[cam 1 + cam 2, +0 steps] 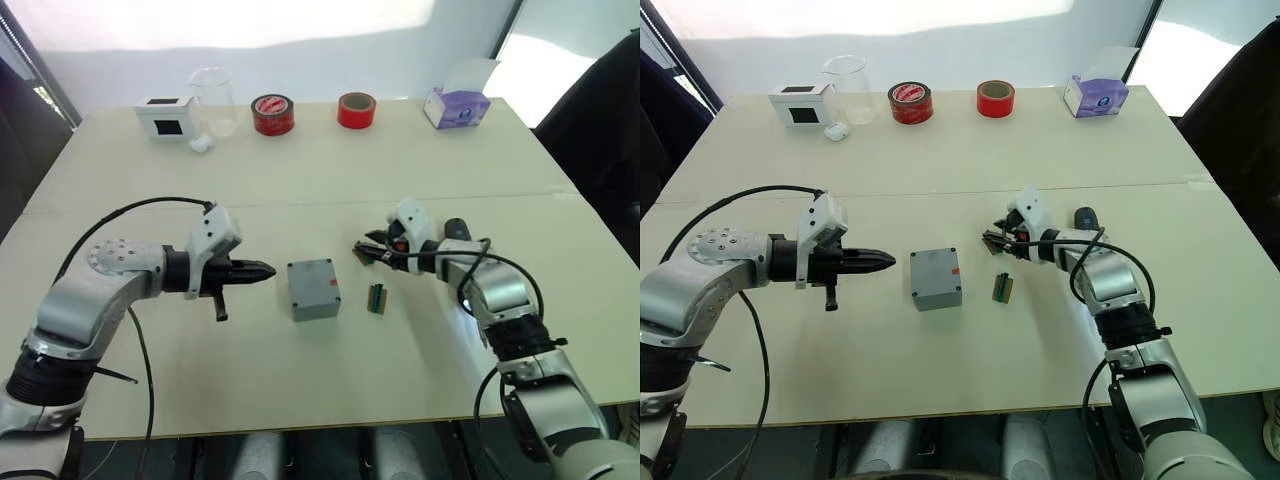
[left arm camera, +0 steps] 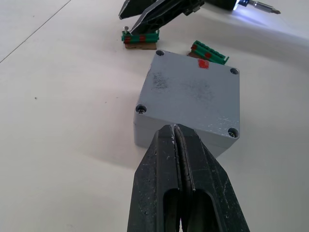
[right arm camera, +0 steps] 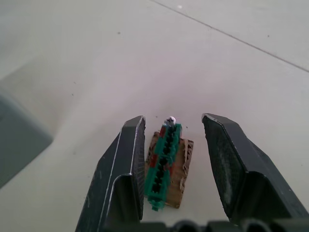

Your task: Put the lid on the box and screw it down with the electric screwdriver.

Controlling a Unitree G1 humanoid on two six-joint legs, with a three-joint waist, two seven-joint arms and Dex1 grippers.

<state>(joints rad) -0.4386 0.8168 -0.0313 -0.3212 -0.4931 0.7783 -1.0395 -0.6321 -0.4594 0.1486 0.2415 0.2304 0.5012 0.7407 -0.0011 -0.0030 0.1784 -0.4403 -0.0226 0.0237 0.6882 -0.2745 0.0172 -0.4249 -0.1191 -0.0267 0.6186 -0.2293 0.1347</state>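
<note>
The grey box (image 1: 313, 288) stands on the table (image 1: 300, 180) with its lid (image 2: 193, 92) already laid on it, and a screw head shows in each of the four corners. It lies just in front of the tips of the left hand (image 1: 262, 270), which is clenched with nothing inside and points at the side of the box without touching it.

The right hand (image 3: 171, 145) is released, and its two fingers stand on either side of a small green terminal block on a brown card (image 3: 166, 166), not yet touching it. A second green block (image 1: 377, 298) lies between this hand and the box, near the side with the red mark. The electric screwdriver (image 1: 455, 232) lies on the table just behind the right hand, beside its wrist, and its tip light shines in the left wrist view.

I judge that grasping the green block is the step under way. To drive the screws well afterwards, the right hand should first put down the green block and take the screwdriver around its middle. The left hand should press the box from the side so that it does not turn. The bit must come straight down into each corner screw.
</note>
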